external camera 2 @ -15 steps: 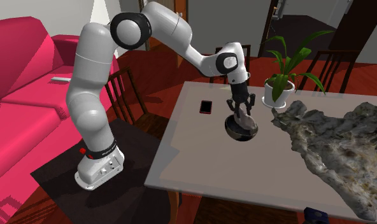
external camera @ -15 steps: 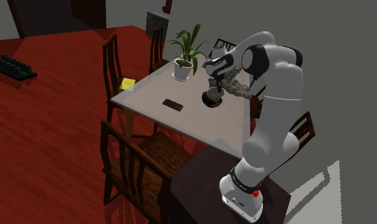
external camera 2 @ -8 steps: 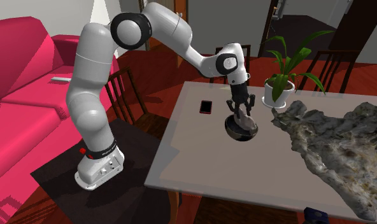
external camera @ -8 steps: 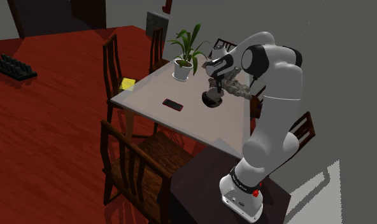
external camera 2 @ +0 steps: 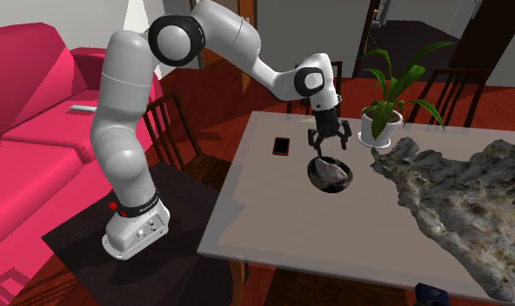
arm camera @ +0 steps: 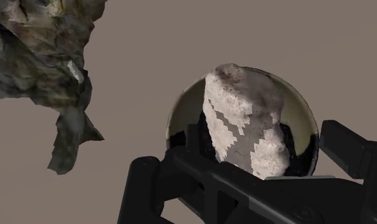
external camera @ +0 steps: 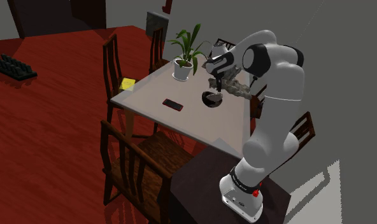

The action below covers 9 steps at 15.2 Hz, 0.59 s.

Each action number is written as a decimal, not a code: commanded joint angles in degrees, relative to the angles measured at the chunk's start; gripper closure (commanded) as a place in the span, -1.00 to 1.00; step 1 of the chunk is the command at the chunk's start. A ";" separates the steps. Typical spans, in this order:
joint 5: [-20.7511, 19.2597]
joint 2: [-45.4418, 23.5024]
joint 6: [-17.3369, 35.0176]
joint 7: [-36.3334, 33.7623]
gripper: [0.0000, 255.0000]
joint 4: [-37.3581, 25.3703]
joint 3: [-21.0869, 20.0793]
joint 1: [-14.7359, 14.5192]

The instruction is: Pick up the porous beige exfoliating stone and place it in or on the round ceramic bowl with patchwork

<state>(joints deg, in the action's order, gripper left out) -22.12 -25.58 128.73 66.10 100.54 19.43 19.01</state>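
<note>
Where the shoulder view looks down over the desk point(external camera: 149, 95), the white arm point(external camera: 270, 83) bends over from its stand at the lower right and holds the black claw point(external camera: 213, 88) just above the dark round bowl point(external camera: 210, 100). A black phone point(external camera: 172, 104) lies near the bowl on the view's left. A potted plant point(external camera: 184, 63) stands farther back, and a small yellow item point(external camera: 127, 83) sits on a chair at the desk's left edge. Dark wooden chairs point(external camera: 127, 162) stand around the desk on a red floor.

From the second exterior view, the claw point(external camera 2: 328, 143) hangs with its two fingers spread apart, clear of the bowl point(external camera 2: 317, 180) directly below it. The pale, rough stone point(external camera 2: 335, 172) lies inside the bowl, apart from the fingers. The phone point(external camera 2: 282, 145) lies on the view's left of the bowl, and the plant point(external camera 2: 382, 122) stands on its right. A craggy grey-brown rock mass point(external camera 2: 456, 200) sprawls across the desk's right side. A red sofa point(external camera 2: 30, 104) stands behind the arm.

Along the wrist view, the black fingers point(arm camera: 142, 184) stand wide apart, gripping nothing. Beyond them, the stone point(arm camera: 244, 118) rests tilted in the bowl point(arm camera: 178, 111), with the rock mass point(arm camera: 41, 57) near it on the plain desk top.
</note>
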 commanded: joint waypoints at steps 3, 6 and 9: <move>-0.24 2.86 -3.69 -0.18 -1.00 -0.42 -0.19 -1.40; -0.25 2.87 -3.69 -0.18 -1.00 -0.42 -0.19 -1.39; -0.25 2.87 -3.69 -0.18 -1.00 -0.42 -0.19 -1.39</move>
<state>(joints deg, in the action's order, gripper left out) -22.36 -22.72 125.06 65.93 100.11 19.24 17.62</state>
